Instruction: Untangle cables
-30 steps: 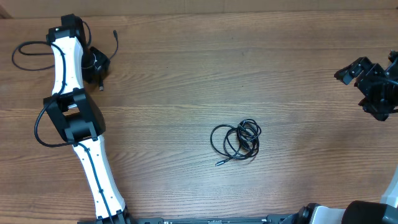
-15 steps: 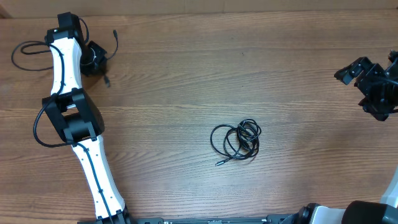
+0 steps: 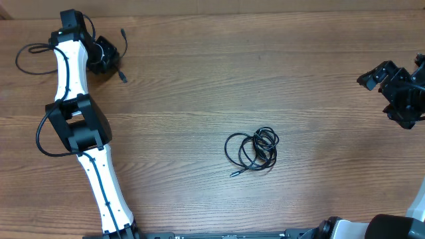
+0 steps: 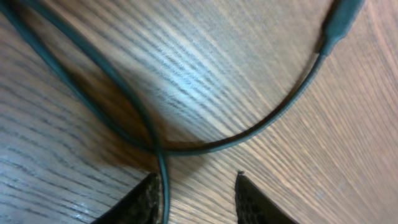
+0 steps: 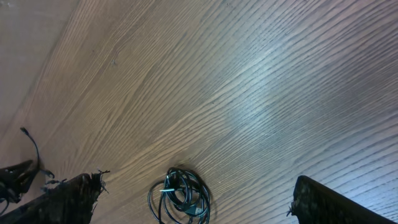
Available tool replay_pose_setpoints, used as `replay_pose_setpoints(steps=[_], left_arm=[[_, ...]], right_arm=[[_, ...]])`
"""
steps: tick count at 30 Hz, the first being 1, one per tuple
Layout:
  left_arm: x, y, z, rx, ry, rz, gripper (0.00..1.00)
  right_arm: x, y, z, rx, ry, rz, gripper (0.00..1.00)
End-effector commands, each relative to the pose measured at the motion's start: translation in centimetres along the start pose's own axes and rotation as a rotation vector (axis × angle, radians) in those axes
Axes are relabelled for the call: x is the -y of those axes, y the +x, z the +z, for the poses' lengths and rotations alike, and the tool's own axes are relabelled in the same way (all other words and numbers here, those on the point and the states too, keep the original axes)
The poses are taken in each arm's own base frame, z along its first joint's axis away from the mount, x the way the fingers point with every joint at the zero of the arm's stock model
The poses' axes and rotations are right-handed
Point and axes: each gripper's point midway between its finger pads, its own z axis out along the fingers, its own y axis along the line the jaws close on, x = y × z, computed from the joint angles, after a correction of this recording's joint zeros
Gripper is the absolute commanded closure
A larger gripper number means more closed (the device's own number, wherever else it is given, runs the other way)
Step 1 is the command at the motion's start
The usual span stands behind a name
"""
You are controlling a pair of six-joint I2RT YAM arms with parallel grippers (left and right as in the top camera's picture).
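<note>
A black coiled cable point(image 3: 252, 149) lies tangled at the table's middle; it also shows in the right wrist view point(image 5: 180, 199). A second thin dark cable point(image 3: 26, 56) loops at the far left, with one plug end point(image 3: 123, 34) near the back edge. My left gripper point(image 3: 111, 65) hovers low over this cable. In the left wrist view, strands cross on the wood point(image 4: 155, 148) and one runs down between the parted fingertips, against the left one; the left gripper point(image 4: 193, 199) is not pinching it. My right gripper point(image 3: 380, 93) is wide open and empty at the far right, and also shows in its wrist view point(image 5: 196, 182).
The wooden table point(image 3: 219, 73) stretches between both arms. The left arm's white links point(image 3: 70, 79) lie along the left side, with its own black cable loop point(image 3: 41, 143) beside the elbow.
My left gripper has moved toward the back edge. The short cable end beside it has swung up and to the right with it. The coil and the right arm have not moved.
</note>
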Motion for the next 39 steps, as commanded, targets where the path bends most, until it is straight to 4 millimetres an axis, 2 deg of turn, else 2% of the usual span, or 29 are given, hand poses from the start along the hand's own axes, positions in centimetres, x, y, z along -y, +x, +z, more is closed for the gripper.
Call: replay_pose_setpoints(steps=[1,3,6,9,12,15,16,18,21,26,29,33,36,39], left_arm=[[1.5,-0.7,-0.6,0.014,0.057,0.045,0.43],[2.5,-1.0,-1.4,0.026,0.089,0.056,0.35],[4.6,-1.2,-3.5,0.025,0.174,0.08,0.31],[7.5,-1.1,-6.6,0.03,0.285,0.151,0.28],[10.3,0.2,-10.2,0.03,0.365,0.264,0.24],[12.6,3.7,-13.0,-0.019,0.412,0.425,0.18],[13.1,5.5,-13.7,-0.052,0.416,0.478,0.16],[13.6,8.9,-14.1,-0.121,0.397,0.558,0.11],[13.9,14.7,-13.6,-0.274,0.358,0.651,0.0],[16.7,22.9,-11.1,-0.442,0.346,0.752,0.0],[17.4,26.6,-9.7,-0.454,0.253,0.849,0.0],[18.0,28.6,-9.7,-0.422,0.169,0.882,0.0],[19.1,29.4,-11.8,-0.389,0.183,0.89,0.0],[20.1,29.4,-15.3,-0.328,0.215,0.896,0.0]], right_arm=[[-0.1,0.0,-0.2,0.008,0.001,-0.015,0.0],[-0.1,0.1,-0.2,0.006,0.001,-0.015,0.0],[-0.1,0.2,-0.2,0.002,0.003,-0.013,0.0],[0.0,0.3,-0.2,-0.004,0.004,-0.01,0.0],[-0.2,0.4,-0.2,-0.011,-0.006,-0.009,0.0],[-1.0,0.7,-0.2,-0.025,-0.049,-0.009,0.0],[-1.2,0.8,-0.2,-0.029,-0.062,-0.009,0.0],[-1.4,0.8,-0.2,-0.033,-0.073,-0.009,0.0],[-1.4,0.8,-0.2,-0.033,-0.072,-0.008,0.0],[-1.3,1.1,-0.2,-0.043,-0.07,-0.004,0.0],[-1.1,1.7,-0.2,-0.067,-0.06,0.005,0.0],[-0.9,2.1,-0.3,-0.082,-0.055,0.008,0.0],[-0.9,2.2,-0.3,-0.089,-0.053,0.012,0.0],[-0.8,2.4,-0.3,-0.097,-0.05,0.015,0.0]])
